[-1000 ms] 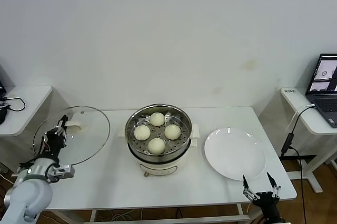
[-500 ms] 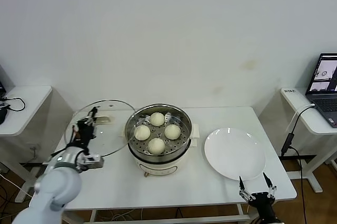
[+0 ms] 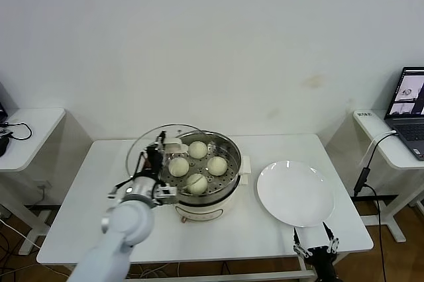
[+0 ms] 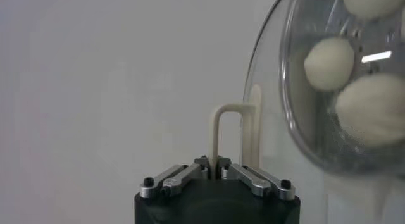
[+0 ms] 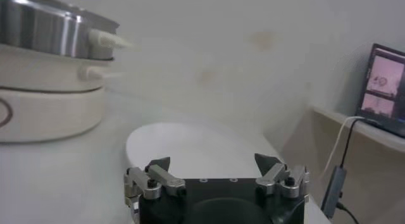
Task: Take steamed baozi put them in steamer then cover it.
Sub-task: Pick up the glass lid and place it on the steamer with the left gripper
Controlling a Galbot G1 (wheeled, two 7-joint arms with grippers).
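Four cream-white baozi (image 3: pixel 197 150) lie on the perforated tray of the steel steamer (image 3: pixel 228 187) at the table's middle. My left gripper (image 3: pixel 159 150) is shut on the cream handle (image 4: pixel 226 131) of the clear glass cover (image 3: pixel 147 144). It holds the cover roughly level at the steamer's left rim, partly over it. In the left wrist view the baozi (image 4: pixel 329 62) show through the glass. My right gripper (image 3: pixel 314 243) is open and empty at the table's front right edge, also in the right wrist view (image 5: pixel 214 162).
A flat white plate (image 3: pixel 295 194) lies right of the steamer, also in the right wrist view (image 5: pixel 190 146). Small side tables stand at far left and far right; a laptop (image 3: pixel 411 104) sits on the right one.
My left arm has carried the cover rightward from the table's left end to the steamer's left rim. My right gripper has drifted slightly left and lower at the front edge.
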